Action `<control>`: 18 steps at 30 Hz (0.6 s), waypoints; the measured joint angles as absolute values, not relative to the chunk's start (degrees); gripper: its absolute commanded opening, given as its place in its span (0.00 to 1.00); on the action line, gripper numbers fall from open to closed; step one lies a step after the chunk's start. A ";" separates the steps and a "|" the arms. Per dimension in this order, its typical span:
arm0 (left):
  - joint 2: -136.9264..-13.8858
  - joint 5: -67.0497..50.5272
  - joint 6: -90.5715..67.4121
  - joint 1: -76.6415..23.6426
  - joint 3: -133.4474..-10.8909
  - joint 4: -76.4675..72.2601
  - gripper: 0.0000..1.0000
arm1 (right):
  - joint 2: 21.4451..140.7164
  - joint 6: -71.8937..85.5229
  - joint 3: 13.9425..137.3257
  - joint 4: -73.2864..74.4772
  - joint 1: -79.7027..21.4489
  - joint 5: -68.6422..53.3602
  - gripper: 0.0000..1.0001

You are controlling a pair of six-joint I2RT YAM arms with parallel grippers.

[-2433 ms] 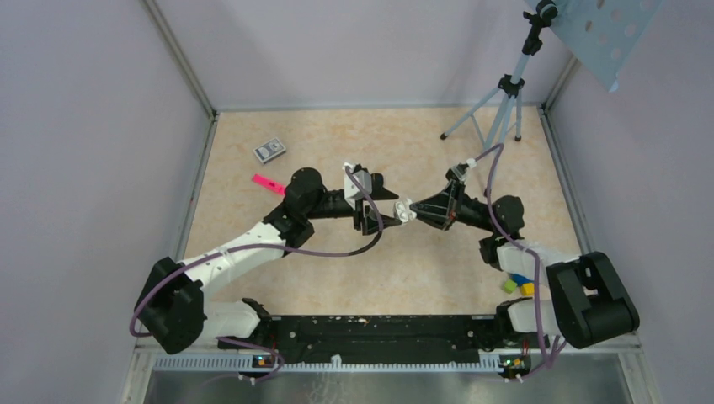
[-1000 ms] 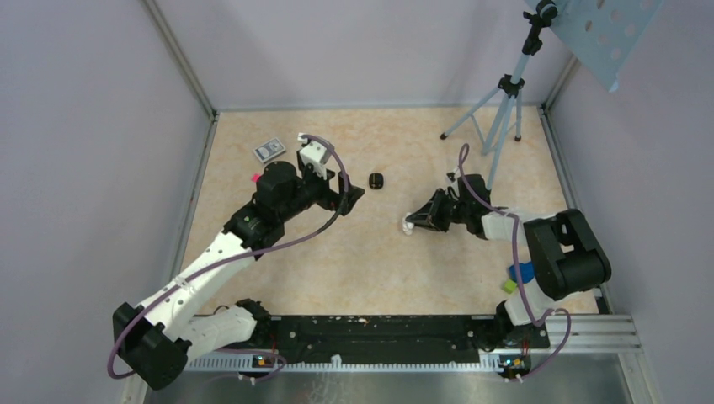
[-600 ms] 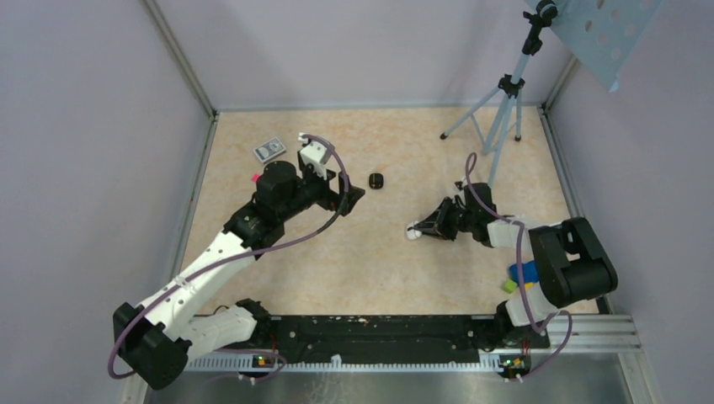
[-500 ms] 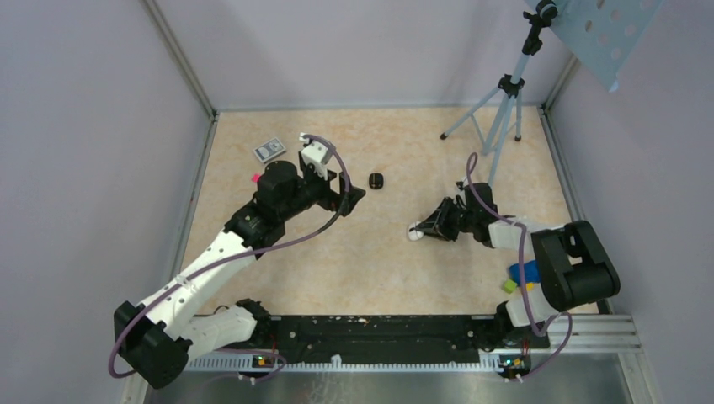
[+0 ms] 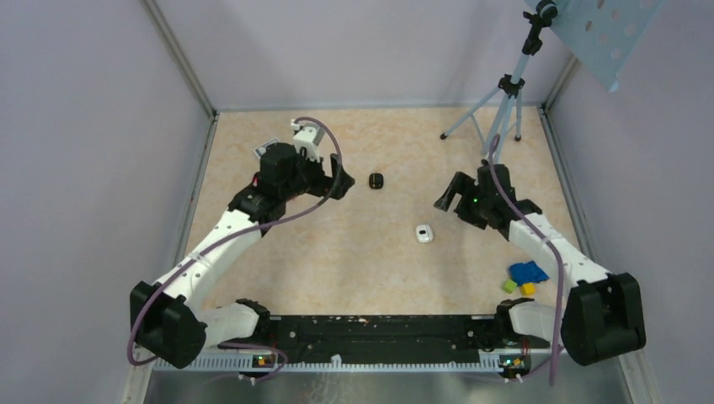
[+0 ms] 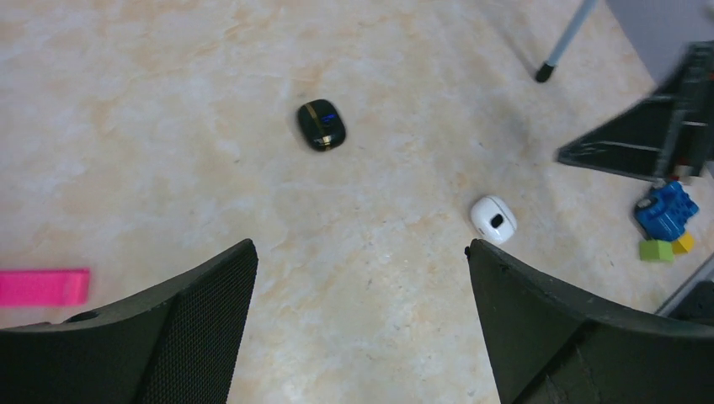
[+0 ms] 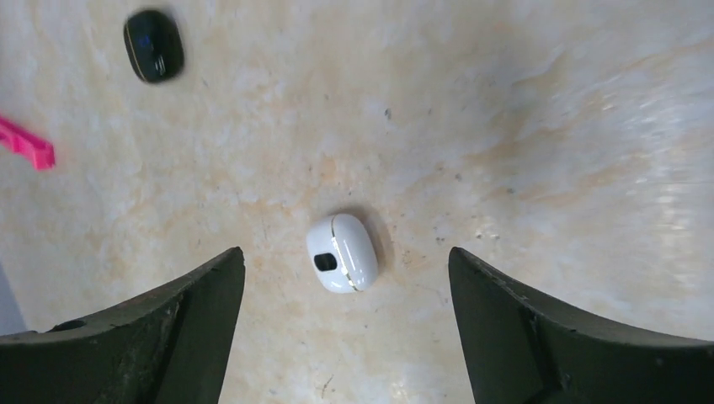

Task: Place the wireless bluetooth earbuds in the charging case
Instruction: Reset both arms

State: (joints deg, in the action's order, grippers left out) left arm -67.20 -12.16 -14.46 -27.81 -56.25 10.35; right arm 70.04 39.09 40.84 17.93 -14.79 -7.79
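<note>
A grey tripod (image 5: 503, 101) stands at the table's (image 5: 396, 269) far right corner, coloured toy blocks (image 5: 524, 277) well nearer than it, a pink strip (image 6: 42, 287) far to its left.

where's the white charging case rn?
In the top view the white charging case lies on the table, right of centre, apart from the right gripper just behind it; the black case sits farther back-left.

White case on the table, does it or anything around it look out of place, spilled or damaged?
Nothing stands out. The white case lies shut and intact, with nothing touching it; the black case lies shut farther back. Nothing looks spilled or broken.
</note>
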 measured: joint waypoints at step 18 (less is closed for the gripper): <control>-62.26 4.80 -20.86 -17.32 -57.25 22.35 0.99 | 46.09 35.46 43.44 43.33 -14.76 31.38 0.89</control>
State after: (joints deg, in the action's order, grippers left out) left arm -62.26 4.80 -20.86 -17.32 -57.25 22.35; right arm 46.09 35.46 43.44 43.33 -14.76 31.38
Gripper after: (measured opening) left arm 0.987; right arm 0.888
